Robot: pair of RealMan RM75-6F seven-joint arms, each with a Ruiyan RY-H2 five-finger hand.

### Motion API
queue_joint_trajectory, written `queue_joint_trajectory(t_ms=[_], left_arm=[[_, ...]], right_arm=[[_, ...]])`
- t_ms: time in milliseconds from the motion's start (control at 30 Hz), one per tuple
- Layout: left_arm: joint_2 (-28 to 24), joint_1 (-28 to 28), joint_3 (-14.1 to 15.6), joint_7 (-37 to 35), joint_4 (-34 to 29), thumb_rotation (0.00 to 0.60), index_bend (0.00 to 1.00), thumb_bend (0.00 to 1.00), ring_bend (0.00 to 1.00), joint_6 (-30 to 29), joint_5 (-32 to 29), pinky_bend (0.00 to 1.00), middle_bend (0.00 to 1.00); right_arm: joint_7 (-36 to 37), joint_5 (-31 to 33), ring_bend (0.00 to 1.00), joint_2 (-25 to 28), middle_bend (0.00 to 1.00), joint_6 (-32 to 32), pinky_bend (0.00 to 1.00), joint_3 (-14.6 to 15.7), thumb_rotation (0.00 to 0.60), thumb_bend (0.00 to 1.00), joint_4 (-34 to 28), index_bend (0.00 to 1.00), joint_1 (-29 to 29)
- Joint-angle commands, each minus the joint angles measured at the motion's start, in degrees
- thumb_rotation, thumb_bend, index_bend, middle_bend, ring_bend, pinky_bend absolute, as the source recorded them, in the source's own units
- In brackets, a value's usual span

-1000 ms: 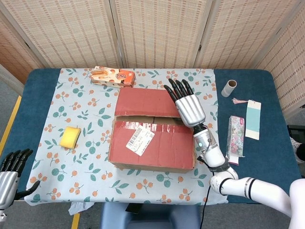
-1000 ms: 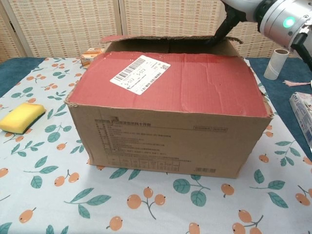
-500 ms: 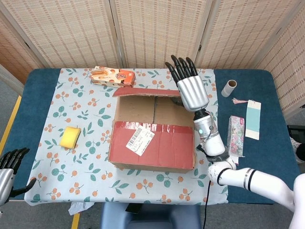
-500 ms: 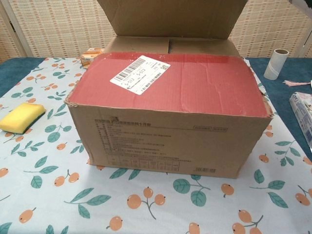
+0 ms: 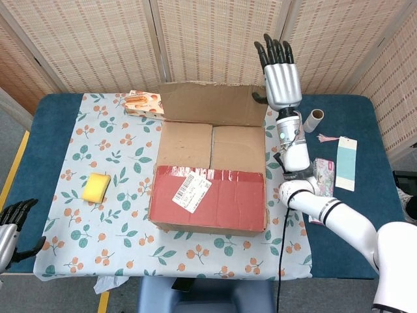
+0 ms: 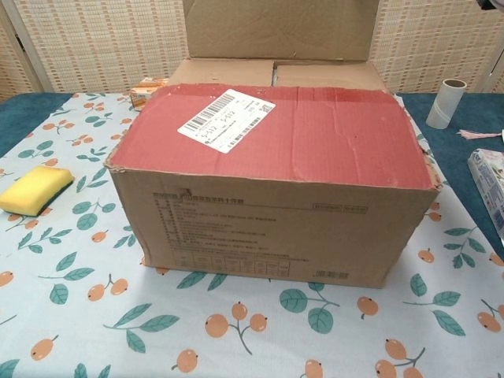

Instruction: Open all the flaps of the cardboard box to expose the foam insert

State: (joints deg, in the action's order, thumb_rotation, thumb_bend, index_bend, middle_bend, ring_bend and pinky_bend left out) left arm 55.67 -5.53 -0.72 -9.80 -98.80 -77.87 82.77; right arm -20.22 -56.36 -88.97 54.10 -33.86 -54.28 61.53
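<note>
The cardboard box (image 5: 208,225) stands mid-table. Its far flap (image 5: 212,103) is upright, brown inside facing me. Two brown inner flaps (image 5: 186,145) (image 5: 238,147) lie closed beneath it. The near red flap (image 5: 215,199) with a white label (image 5: 191,191) also lies closed. No foam shows. My right hand (image 5: 281,78) is raised with fingers straight, beside the upright flap's right top corner, thumb at its edge. My left hand (image 5: 13,225) hangs off the table's left front corner, fingers apart, holding nothing. In the chest view the box (image 6: 276,213) fills the frame, far flap (image 6: 276,27) up; no hand shows there.
An orange snack box (image 5: 142,102) lies behind the box's left side. A yellow sponge (image 5: 96,187) sits to the left. To the right lie a cardboard tube (image 5: 313,119), a patterned packet (image 5: 324,182) and a teal tag (image 5: 346,163). A woven screen stands behind the table.
The far flap has swung from lying flat on the box to upright. My right hand rose and moved back with it. My left hand sank slightly lower.
</note>
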Motion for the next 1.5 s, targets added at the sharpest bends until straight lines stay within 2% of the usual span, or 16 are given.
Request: queue_joint_trajectory(t_ms=[33, 133, 233, 300, 400, 567, 700, 800, 833, 1000, 1133, 1233, 1333, 1500], left_arm=[[-0.66, -0.52, 0.38, -1.22, -0.06, 0.6, 0.11, 0.4, 0.04, 1.54, -0.22, 0.0, 0.1], [-0.72, -0.56, -0.16, -2.37, 0.36, 0.6, 0.11, 0.4, 0.04, 1.37, -0.91, 0.0, 0.1], [-0.55, -0.57, -0.34, -2.02, 0.53, 0.6, 0.11, 0.4, 0.04, 1.59, -1.74, 0.0, 0.1], [-0.57, -0.57, -0.33, -1.8, 0.34, 0.6, 0.11, 0.4, 0.04, 1.56, -1.73, 0.0, 0.1], [-0.4, -0.46, -0.34, -1.2, 0.28, 0.6, 0.11, 0.4, 0.04, 1.11, -1.53, 0.0, 0.1], [-0.67, -1.11, 0.16, -1.77, 0.24, 0.6, 0.11, 0.4, 0.04, 2.65, -0.83, 0.0, 0.1], [-1.93, -2.15, 1.01, -6.98, 1.12, 0.6, 0.11, 0.4, 0.04, 4.81, 1.46, 0.0, 0.1], [-1.76, -2.53, 0.81, -6.97, 1.76, 0.6, 0.11, 0.4, 0.04, 5.49, 0.71, 0.0, 0.1], [-1.55, -2.58, 0.6, -6.22, 1.84, 0.6, 0.1, 0.4, 0.04, 5.6, -0.04, 0.0, 0.1], [-0.95, -2.8, -0.08, -3.96, 1.38, 0.6, 0.09, 0.4, 0.03, 6.01, -2.36, 0.0, 0.1], [-0.41, -3.15, -0.51, -2.2, 1.53, 0.6, 0.06, 0.4, 0.03, 6.15, -3.26, 0.0, 0.1], [0.16, -3.5, -0.84, -0.4, 1.69, 0.6, 0.04, 0.41, 0.03, 6.53, -4.34, 0.0, 0.1], [0.28, -3.68, -1.08, -0.04, 1.84, 0.6, 0.04, 0.41, 0.03, 6.97, -5.27, 0.0, 0.1], [0.33, -3.73, -1.59, -0.13, 1.75, 0.6, 0.04, 0.47, 0.03, 7.5, -7.06, 0.0, 0.1]], right_arm=[[4.17, 0.13, 0.03, -1.9, 0.0, -2.98, 0.0, 0.97, 0.6, 0.21, 7.26, 0.07, 2.42], [7.82, -1.31, 0.03, -1.74, 0.0, -3.23, 0.0, 2.23, 0.6, 0.21, 8.31, 0.07, 1.78], [9.77, -3.33, 0.02, -0.19, 0.0, -2.31, 0.0, 4.04, 0.6, 0.21, 5.8, 0.07, -0.03], [10.79, -4.34, 0.02, 2.31, 0.0, -1.68, 0.0, 5.46, 0.6, 0.21, 0.73, 0.07, -2.51], [12.21, -4.86, 0.02, 7.6, 0.0, -1.85, 0.0, 7.43, 0.6, 0.21, -10.13, 0.08, -6.86], [15.33, -5.69, 0.01, 18.88, 0.0, -3.74, 0.0, 10.01, 0.6, 0.21, -28.88, 0.09, -13.18], [23.47, -4.99, 0.02, 27.58, 0.0, -8.49, 0.0, 10.14, 0.6, 0.21, -39.73, 0.12, -17.08], [30.64, -5.66, 0.04, 32.99, 0.0, -12.2, 0.01, 10.38, 0.6, 0.21, -44.94, 0.12, -19.8], [35.11, -5.82, 0.05, 35.05, 0.0, -14.39, 0.03, 10.09, 0.6, 0.21, -46.79, 0.12, -20.9], [54.05, -11.01, 0.08, 39.52, 0.02, -23.23, 0.08, 8.58, 0.6, 0.21, -48.99, 0.12, -24.32], [71.46, -17.98, 0.09, 39.3, 0.04, -29.8, 0.14, 6.86, 0.6, 0.21, -48.68, 0.16, -25.57], [84.27, -25.45, 0.1, 37.53, 0.05, -30.83, 0.17, 6.59, 0.6, 0.21, -46.35, 0.17, -26.02], [93.55, -31.46, 0.12, 36.55, 0.07, -29.47, 0.21, 8.15, 0.6, 0.21, -43.99, 0.17, -25.44], [108.25, -42.04, 0.12, 35.32, 0.07, -24.82, 0.25, 14.84, 0.6, 0.21, -37.82, 0.17, -21.56]])
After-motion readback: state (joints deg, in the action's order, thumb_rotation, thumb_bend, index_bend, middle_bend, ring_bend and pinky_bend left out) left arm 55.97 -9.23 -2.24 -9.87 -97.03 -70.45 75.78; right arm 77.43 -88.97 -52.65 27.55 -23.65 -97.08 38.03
